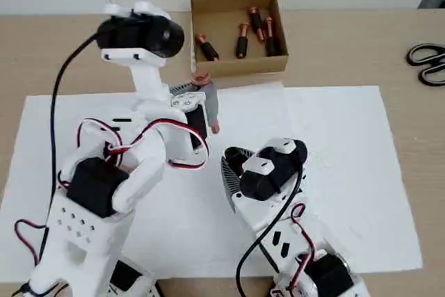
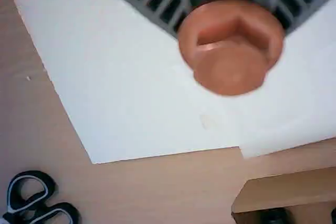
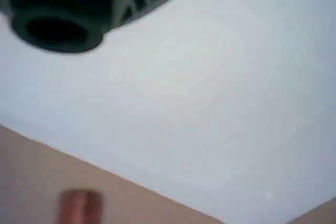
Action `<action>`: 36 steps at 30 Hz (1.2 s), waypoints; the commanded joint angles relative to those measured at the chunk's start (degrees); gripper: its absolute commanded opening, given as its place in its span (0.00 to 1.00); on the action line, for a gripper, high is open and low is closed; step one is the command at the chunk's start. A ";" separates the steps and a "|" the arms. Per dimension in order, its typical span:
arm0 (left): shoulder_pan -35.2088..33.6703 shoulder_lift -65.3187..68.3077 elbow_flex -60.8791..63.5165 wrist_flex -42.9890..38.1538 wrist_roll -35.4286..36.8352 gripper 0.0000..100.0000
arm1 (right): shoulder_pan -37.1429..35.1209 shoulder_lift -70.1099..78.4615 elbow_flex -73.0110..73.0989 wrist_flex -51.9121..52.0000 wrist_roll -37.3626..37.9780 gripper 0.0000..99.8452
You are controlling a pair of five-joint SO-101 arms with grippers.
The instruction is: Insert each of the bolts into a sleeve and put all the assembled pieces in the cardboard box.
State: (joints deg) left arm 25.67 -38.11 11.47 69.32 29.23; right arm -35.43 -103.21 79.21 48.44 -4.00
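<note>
Table (image 1: 361, 46): light wood; it carries everything, and the cardboard box stands at its far edge.
Paper sheet (image 1: 348, 158): white, it lies just in front of the box and probably serves as a clean work place for the joining.
Cardboard box (image 1: 243, 67): open on top, so pieces can be dropped in from above.
Left claw (image 1: 207, 106): just in front of the box's near wall, above the paper; it is clamped on the bolt.
Right claw (image 1: 231, 165): farther from the box than the left one, over the middle of the paper; it seems clamped on the sleeve.
Finished pieces (image 1: 242, 39): four lie inside the box, each black with an orange head.
Bolt (image 2: 231, 51): orange, gripped by the shaft between the grey jaws, so the head and the tip are free.
Sleeve (image 3: 58, 27): black, held with its open mouth free, I think to receive the bolt.
Scissors (image 1: 427, 60): black handles, well apart from the box at the table's side; no part in the task.
Step in hand: bolt and sleeve are apart, not yet joined.
</note>
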 commanded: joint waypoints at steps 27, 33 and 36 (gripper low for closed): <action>4.22 -1.85 8.84 -6.07 0.26 0.01 | 0.13 -0.75 1.14 -1.71 -3.60 0.00; 4.13 -1.85 8.92 -6.15 1.32 0.01 | 0.13 -0.75 1.14 -1.71 -3.96 0.00; 4.13 -1.85 8.92 -6.15 2.29 0.01 | 0.13 -0.75 1.23 -1.71 -4.22 0.00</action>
State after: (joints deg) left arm 29.54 -38.20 20.53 64.84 30.73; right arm -35.43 -103.21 80.97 48.44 -7.43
